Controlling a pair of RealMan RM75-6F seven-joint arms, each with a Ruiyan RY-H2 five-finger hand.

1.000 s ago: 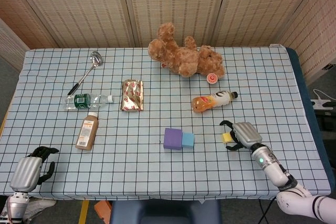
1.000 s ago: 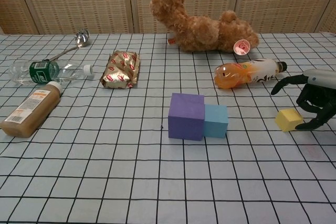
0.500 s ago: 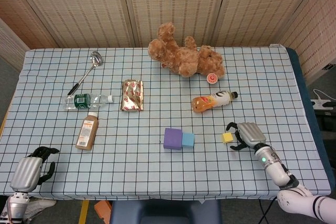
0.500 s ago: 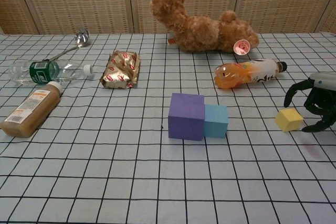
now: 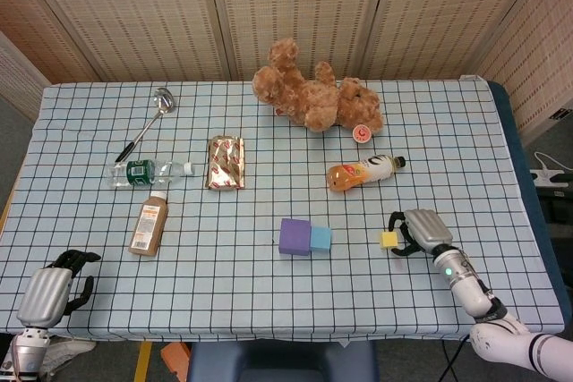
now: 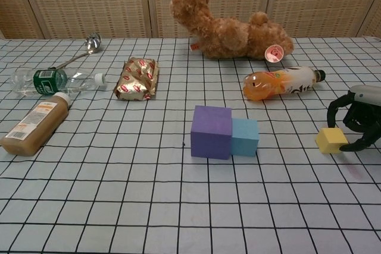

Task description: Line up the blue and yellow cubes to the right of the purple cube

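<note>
Woven screens stood behind the worktop [image 5: 448, 131], which wore a pale blue checked cloth. I saw the purple foam cube [image 5: 295, 236] near the middle with the light blue foam cube [image 5: 320, 239] touching its right side. The small yellow foam cube [image 5: 389, 240] lay well apart from that pair, further right. My right hand [image 5: 419, 231] sat just beside the yellow cube, its dark fingers [image 6: 337, 106] curled around it; whether they were pressing it I could not tell from either view. My left hand [image 5: 49, 291] rested at the near left edge, fingers [image 5: 79, 258] curled inward, holding nothing. An orange juice bottle [image 5: 363, 171] lay beyond the cubes.
</note>
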